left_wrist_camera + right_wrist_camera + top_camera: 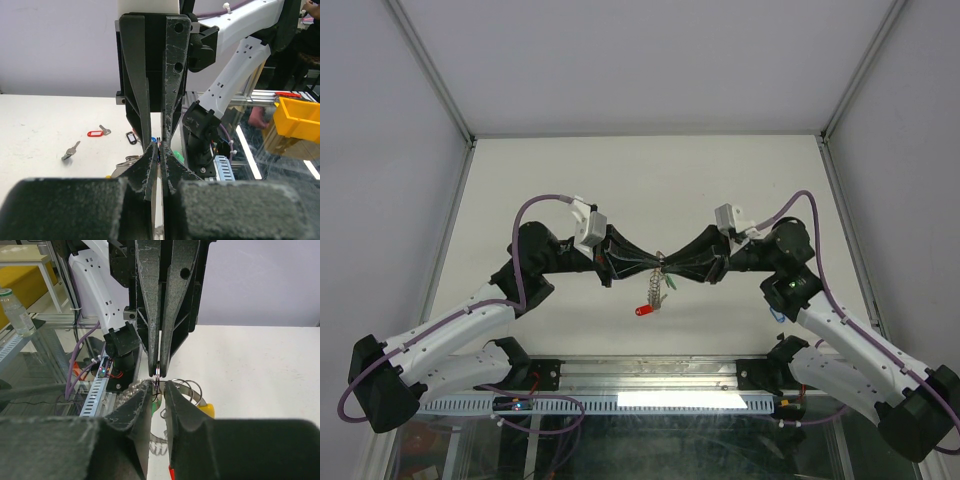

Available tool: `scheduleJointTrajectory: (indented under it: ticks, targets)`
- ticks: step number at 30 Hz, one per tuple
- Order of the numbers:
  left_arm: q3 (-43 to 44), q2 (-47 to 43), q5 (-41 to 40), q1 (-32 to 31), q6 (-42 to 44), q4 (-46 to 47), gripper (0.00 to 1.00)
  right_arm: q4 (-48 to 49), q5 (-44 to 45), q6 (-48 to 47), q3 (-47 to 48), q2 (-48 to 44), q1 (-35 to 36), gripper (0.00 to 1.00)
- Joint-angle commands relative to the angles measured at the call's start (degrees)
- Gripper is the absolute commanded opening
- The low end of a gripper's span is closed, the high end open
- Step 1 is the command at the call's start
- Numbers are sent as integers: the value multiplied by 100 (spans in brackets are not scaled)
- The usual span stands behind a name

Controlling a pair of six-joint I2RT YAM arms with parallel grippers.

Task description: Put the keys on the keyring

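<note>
Over the middle of the table [570, 180], the left gripper [657, 266] and the right gripper [668, 267] met tip to tip, one reaching in from nine o'clock, the other from three! The keyring [653, 291] hung at six o'clock beneath the tips. It was a silvery-grey coil with a beaded look, with a red tag [643, 311] at its seven o'clock end and a green tag [670, 284] at its two o'clock. From the right wrist its wide wire loops fanned out, a yellow tag [208, 410] at their five o'clock.

The left gripper's fingers were pressed together on the keyring's thin wire. The right gripper's fingers stood a sliver apart around that wire, and I could not tell whether they pinched it.

In the left wrist view a red-tagged key [95, 133] lay on the tabletop, a silver key [71, 150] at its eight o'clock.
</note>
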Motion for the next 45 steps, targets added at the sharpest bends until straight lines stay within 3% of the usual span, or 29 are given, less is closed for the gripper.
scheduleJointTrajectory:
  ticks: [1, 13, 16, 20, 22, 29, 34, 40, 45]
  targets:
    - [278, -156, 76, 45, -10, 374, 0, 38, 58, -102, -30, -79, 32, 17]
    - [296, -126, 50, 40, -3, 372, 0, -224, 111, -267, 42, -186, 34, 0]
    - [296, -134, -6, 41, 44, 268, 0, -1082, 192, -611, 389, -225, 35, 0]
    - [298, -274, -192, 42, 251, -47, 27, -3019, 234, -757, 1279, -83, 39, 0]
    - [309, -352, -302, 45, 379, -255, 35, -3876, 763, -2083, 1623, 39, 41, 0]
    - [426, -531, -802, 39, 806, -1091, 39, -5992, 1993, -2524, 2700, 609, 305, 0]
    - [397, -654, -1163, 42, 1011, -1472, 42, -7313, 3281, -2565, 3576, 1566, 1093, 0]
    - [347, -824, -1458, 40, 1103, -1878, 43, -8322, 4232, -2396, 4231, 2649, 1534, 0]
    - [237, -960, -1575, 43, 1129, -2037, 43, -8759, 4375, -2272, 4608, 2986, 1617, 0]
